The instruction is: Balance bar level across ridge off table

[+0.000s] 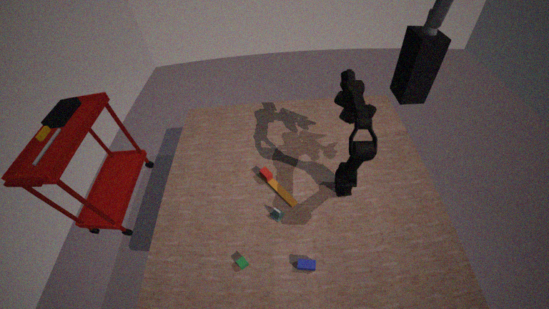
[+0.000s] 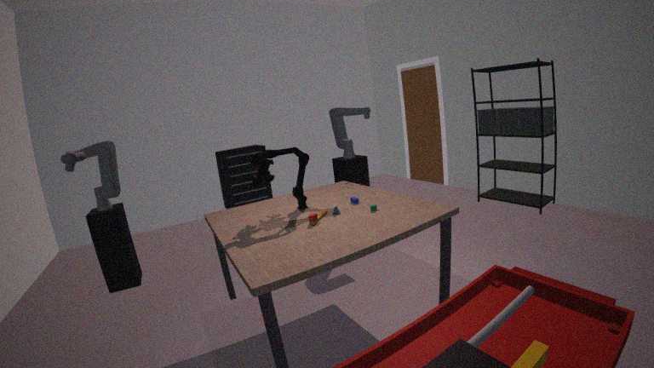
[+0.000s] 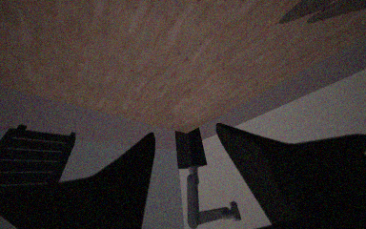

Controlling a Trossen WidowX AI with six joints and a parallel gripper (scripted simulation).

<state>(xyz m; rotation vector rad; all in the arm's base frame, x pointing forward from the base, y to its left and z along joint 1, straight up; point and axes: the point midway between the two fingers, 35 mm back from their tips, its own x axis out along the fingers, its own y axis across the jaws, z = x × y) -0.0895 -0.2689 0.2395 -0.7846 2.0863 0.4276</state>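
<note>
An orange bar (image 1: 284, 193) (image 2: 320, 216) lies low at the table's middle, with a red block (image 1: 265, 173) (image 2: 312, 219) at one end. Whether the block is fixed to the bar, I cannot tell. The small teal-grey ridge (image 1: 277, 214) (image 2: 335, 210) stands on the table near the bar's other end, apart from it. The bar is not on the ridge. My gripper (image 3: 186, 132) is open and empty, high above the table and away from the bar and ridge. Neither bar nor ridge shows in the wrist view.
A green block (image 1: 241, 262) (image 2: 373, 208) and a blue block (image 1: 306, 265) (image 2: 354, 200) sit on the wooden table (image 1: 376, 244) (image 2: 270, 267), beyond the ridge from the bar. A red cart (image 1: 113, 176) (image 2: 578, 325) stands off the table's side. My arm's shadow falls near the bar.
</note>
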